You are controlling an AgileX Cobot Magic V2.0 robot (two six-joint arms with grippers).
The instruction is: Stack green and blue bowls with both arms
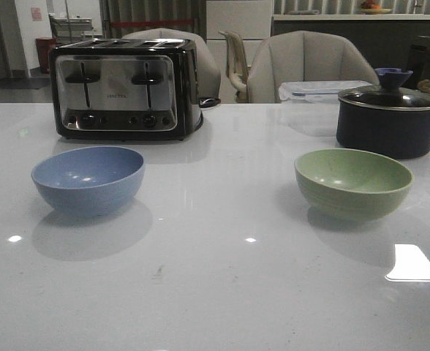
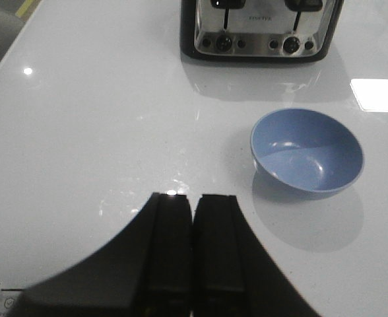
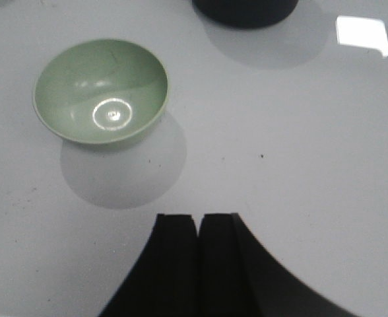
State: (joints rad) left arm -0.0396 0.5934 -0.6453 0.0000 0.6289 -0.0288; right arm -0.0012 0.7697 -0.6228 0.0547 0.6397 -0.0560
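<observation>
— Where do your bowls sit?
— Blue bowl (image 1: 88, 178) left, green bowl (image 1: 353, 183) right, well apart, both mouth-up.
— Your grippers?
— Left gripper (image 2: 193, 198) and right gripper (image 3: 198, 218): fingers together, empty.

a chrome and black four-slot toaster (image 1: 125, 88) is set on the glossy white table (image 1: 215, 292), toward the far left, its two levers and row of dials turned forward. a dark lidded pot with a glass lid and blue knob (image 1: 390, 117) is placed at the far right. a clear plastic container (image 1: 319, 90) is seen just behind the pot. grey upholstered chairs (image 1: 303, 62) are ranged beyond the table's far edge.
</observation>
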